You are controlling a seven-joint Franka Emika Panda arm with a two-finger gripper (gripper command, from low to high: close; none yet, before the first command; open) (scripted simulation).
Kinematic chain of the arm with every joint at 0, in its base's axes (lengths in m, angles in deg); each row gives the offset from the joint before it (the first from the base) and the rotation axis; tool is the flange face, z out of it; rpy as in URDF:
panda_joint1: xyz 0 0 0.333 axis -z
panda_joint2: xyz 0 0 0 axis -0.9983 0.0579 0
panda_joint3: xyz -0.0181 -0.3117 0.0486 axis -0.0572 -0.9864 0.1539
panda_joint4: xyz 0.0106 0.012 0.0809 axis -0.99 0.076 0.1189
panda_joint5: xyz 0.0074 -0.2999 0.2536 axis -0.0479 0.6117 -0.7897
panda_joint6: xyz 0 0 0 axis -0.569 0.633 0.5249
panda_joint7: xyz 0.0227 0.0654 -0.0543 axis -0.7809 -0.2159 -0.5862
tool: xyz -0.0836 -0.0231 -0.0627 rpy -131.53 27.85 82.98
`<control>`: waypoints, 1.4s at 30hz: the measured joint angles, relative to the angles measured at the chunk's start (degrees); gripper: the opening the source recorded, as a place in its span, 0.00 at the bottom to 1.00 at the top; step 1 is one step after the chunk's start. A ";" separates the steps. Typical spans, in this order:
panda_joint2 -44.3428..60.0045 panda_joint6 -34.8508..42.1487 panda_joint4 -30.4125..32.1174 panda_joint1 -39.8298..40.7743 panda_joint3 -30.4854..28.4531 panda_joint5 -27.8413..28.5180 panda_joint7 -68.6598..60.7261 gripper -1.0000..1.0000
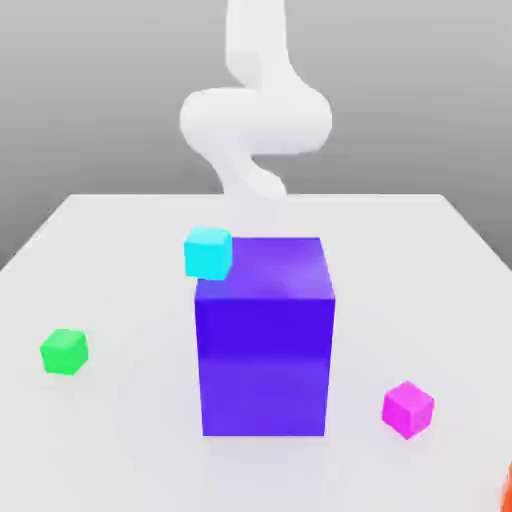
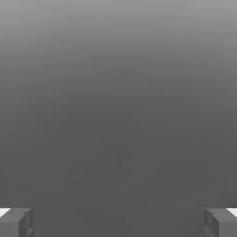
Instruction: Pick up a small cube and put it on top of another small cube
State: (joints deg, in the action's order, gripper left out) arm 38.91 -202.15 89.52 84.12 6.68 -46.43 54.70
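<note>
The small cube (image 1: 407, 409) is sitting near the counter's (image 1: 110, 240) front edge, another small cube (image 1: 64, 352) lying well apart; the fingers (image 2: 16, 222) are standing wide apart, empty.

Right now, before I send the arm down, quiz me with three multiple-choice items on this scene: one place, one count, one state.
1. Where is the green cube relative to the big block in the exterior view?
A. On its left
B. On top of it
C. On its right

2. How many small cubes are on the table?
A. One
B. Three
C. Five

3. How is the end effector?
A. Shut on the pink cube
B. Shut, empty
C. Open, empty

Answers: 1 A, it sits apart on that side. 2 B, green, cyan and pink. 3 C, the hand view has the fingers wide apart with nothing between.
</note>
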 joint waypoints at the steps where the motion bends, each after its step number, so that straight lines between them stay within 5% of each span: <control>1: 1.55 -0.86 0.65 -1.09 -0.12 0.47 -2.44 0.50; 21: 30.18 -16.69 12.72 -19.86 -3.28 4.23 -50.99 0.50; 33: 47.19 -26.31 20.00 -26.97 0.29 -0.15 -84.75 0.50; 40: 60.74 -36.74 18.68 -27.04 0.99 0.02 -88.40 0.50; 41: 61.91 -37.68 18.46 -27.13 0.88 0.11 -88.35 0.00; 42: 61.91 -37.68 18.46 -27.13 0.88 0.11 -88.35 0.00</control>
State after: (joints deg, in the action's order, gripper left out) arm 100.81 -239.83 107.99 56.99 7.55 -46.32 -33.65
